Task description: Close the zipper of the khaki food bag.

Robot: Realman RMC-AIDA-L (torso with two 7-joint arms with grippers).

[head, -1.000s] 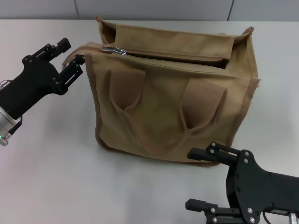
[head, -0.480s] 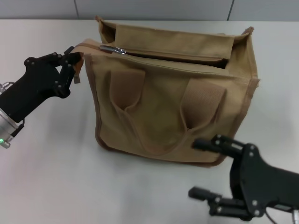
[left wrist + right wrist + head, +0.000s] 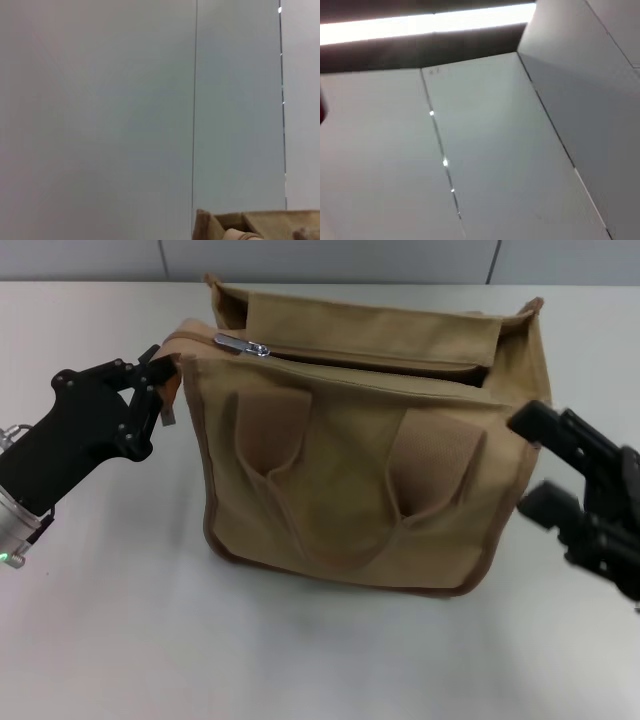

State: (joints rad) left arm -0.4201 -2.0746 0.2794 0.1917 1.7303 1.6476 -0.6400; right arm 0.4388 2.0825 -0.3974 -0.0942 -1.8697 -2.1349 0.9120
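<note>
The khaki food bag (image 3: 360,470) stands upright on the table, one strap handle facing me. The zipper (image 3: 380,365) runs along the top panel, and its silver pull tab (image 3: 243,343) sits at the left end. The top gapes open toward the right end. My left gripper (image 3: 160,375) is shut on the fabric tab at the bag's upper left corner. My right gripper (image 3: 535,462) is open beside the bag's right side, level with its upper half. A strip of the bag's top (image 3: 250,227) shows in the left wrist view.
The bag stands on a pale table (image 3: 120,620). A grey panelled wall (image 3: 330,258) runs behind it. The right wrist view shows only wall panels (image 3: 495,150) and a light strip.
My left gripper has closed on the bag's upper left corner tab. My right arm has risen from the table's front edge to the bag's right side.
</note>
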